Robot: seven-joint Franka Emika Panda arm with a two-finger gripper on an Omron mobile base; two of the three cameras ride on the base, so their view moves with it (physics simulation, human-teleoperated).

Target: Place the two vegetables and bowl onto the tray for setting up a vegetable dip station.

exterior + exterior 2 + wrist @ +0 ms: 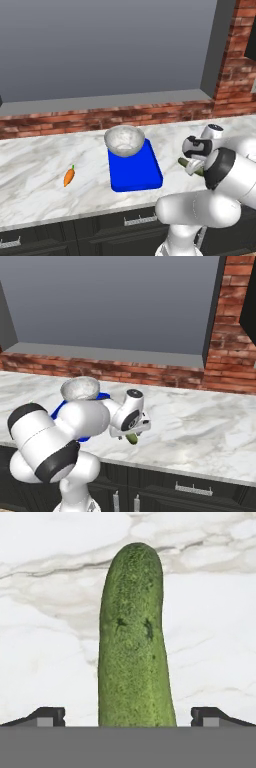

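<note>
The cucumber (134,637) is seen in the hand view as a slim, dark green body with a finely pebbled skin and a rounded end, running up from between the two dark fingertips (45,716), which stand well apart on either side of it. Clear gaps show between the pads and the cucumber on both sides, so the gripper (131,432) is not clamped on it but merely placed around it. In the right base view the cucumber's end is seen protruding below the hand, over bare marble counter (210,421) to the right of the tray (135,172).

The tray is recorded as a flat, bright blue rectangle with rounded corners, lying on the white, grey-veined marble. The bowl (124,140), round, deep and speckled grey-white like stone, is found at the tray's far short end, overlapping its edge. The carrot (69,176), small, orange and tapered with a green tip, lies on the counter well to the left of the tray.

A red brick wall (100,117) backs the counter. No labels or writing are legible.
</note>
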